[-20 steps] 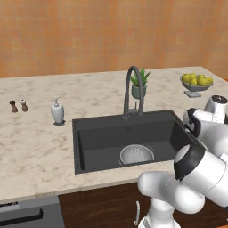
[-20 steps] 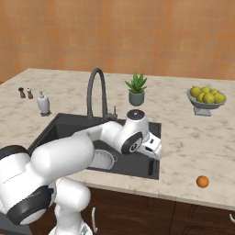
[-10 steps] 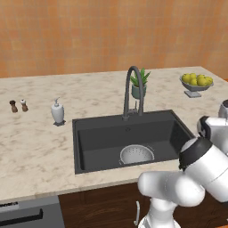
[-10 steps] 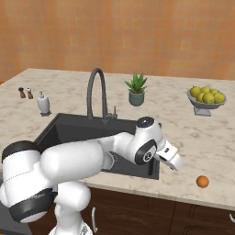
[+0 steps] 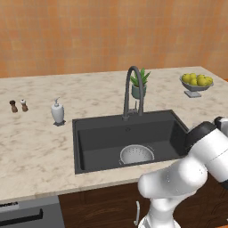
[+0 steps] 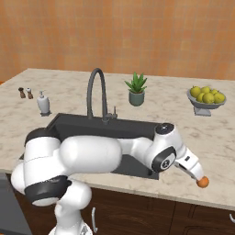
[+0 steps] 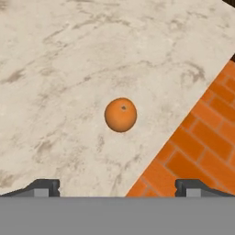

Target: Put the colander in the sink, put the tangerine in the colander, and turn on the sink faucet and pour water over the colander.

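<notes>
Item: gripper (image 7: 117, 187), jaws spread wide, nothing between them, poised over the tangerine (image 7: 120, 114).
Tangerine lies on the marble counter (image 6: 215, 147) near its front edge, right of the sink (image 5: 102, 140); colander (image 5: 137, 154) sits in the basin by the drain.

The marbled beige tabletop (image 5: 40, 142) is seen with a black sink (image 5: 89, 133) sunk into its middle. To the sink's left, a white pump bottle (image 5: 57, 111) and two small shakers (image 5: 18, 106) are set. Behind the sink a potted plant (image 6: 136, 90) stands; a footed bowl of yellow-green fruit (image 6: 206, 97) is placed far right. A tangerine (image 7: 120, 114) lies near the front edge.
</notes>
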Available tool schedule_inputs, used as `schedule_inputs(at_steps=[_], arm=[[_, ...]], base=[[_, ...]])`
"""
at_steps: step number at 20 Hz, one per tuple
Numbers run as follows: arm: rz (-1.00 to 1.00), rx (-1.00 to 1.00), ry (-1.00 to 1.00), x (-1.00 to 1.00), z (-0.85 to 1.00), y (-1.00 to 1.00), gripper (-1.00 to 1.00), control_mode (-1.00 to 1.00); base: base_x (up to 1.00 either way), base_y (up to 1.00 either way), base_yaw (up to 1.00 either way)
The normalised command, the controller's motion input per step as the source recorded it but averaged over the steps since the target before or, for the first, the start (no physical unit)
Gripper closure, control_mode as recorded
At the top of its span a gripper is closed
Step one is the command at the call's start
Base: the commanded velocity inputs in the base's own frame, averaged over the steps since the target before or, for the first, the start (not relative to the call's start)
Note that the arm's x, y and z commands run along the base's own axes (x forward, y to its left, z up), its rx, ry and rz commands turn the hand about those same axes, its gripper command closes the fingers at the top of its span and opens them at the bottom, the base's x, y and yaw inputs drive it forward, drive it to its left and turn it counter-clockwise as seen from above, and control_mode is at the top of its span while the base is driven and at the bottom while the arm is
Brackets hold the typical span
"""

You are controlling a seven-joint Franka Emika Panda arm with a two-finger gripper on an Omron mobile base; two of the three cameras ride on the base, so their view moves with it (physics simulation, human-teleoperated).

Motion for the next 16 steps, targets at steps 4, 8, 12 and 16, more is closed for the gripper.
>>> schedule_inputs(at_steps=[4,8,12,16], arm=[[-0.09,0.0,0.0,-0.01,0.0,-0.52,-1.0,-1.0],[-0.1,0.0,0.0,0.02,-0.08,-0.32,-1.0,-1.0],[-0.04,0.04,0.0,0.09,-0.13,-0.19,-1.0,-1.0],[-0.03,0.07,0.0,0.1,-0.16,-0.12,-1.0,-1.0]], base=[[0.0,0.0,0.0],[0.0,0.0,0.0],[0.0,0.0,0.0],[0.0,0.0,0.0]])
